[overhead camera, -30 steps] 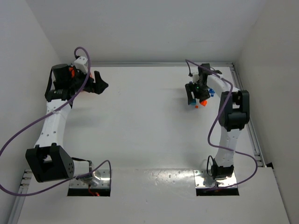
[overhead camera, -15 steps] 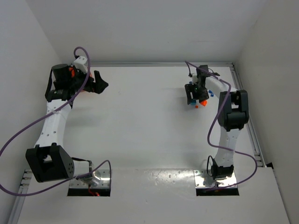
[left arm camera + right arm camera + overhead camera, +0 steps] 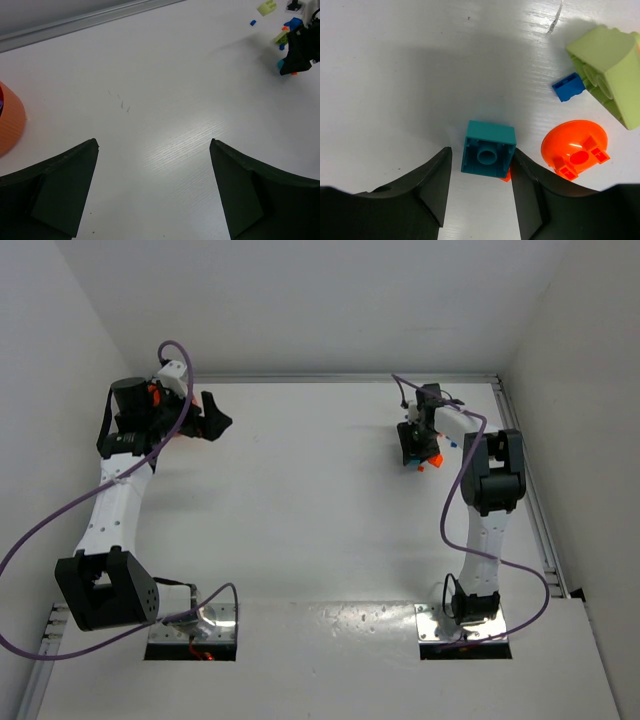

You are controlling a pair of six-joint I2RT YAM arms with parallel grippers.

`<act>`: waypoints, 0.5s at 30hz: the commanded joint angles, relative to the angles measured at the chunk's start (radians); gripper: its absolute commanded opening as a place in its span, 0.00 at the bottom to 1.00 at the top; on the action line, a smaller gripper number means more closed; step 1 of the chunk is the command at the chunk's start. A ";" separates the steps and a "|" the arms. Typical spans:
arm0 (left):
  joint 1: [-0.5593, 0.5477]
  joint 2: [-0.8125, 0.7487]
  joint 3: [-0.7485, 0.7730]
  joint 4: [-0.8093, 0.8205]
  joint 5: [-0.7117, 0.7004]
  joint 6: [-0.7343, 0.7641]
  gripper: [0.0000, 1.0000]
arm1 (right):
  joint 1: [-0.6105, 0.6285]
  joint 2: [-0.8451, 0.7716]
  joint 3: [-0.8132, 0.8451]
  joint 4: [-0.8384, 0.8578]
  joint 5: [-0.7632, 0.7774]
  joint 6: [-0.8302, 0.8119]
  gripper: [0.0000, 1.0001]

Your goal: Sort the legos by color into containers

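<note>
A square brick (image 3: 488,148) lies between the fingers (image 3: 427,185) of the right hand (image 3: 481,155), a domed piece (image 3: 574,149) just beside it.

Black on the fingers (image 3: 420,200) of the right gripper (image 3: 480,155). Between those jaws, teal on a square brick (image 3: 488,149). At its edge against one jaw, a sliver (image 3: 506,176) of orange, perhaps another piece underneath. Just outside that jaw, bright orange on a round piece (image 3: 575,148). Ahead of the jaws and off to the same side, deep blue on a tiny brick (image 3: 568,86) and pale yellow-green on a bigger block (image 3: 610,72). Plain white, faintly grained, on the table (image 3: 395,60). Black again on the left gripper (image 3: 154,145). Well outside its jaws, orange on the bowl (image 3: 10,120).
</note>
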 commanded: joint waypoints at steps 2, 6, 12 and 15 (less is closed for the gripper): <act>-0.009 -0.030 -0.017 0.048 0.015 -0.022 1.00 | 0.006 0.001 0.026 0.050 0.029 0.009 0.50; -0.009 -0.030 -0.017 0.057 0.015 -0.022 1.00 | 0.006 -0.011 0.017 0.050 0.029 -0.001 0.42; -0.009 -0.079 -0.063 0.078 0.027 0.016 1.00 | 0.006 -0.054 0.008 0.039 -0.058 -0.021 0.12; 0.011 -0.090 -0.113 0.101 0.090 -0.010 1.00 | 0.006 -0.101 0.026 -0.016 -0.217 -0.021 0.10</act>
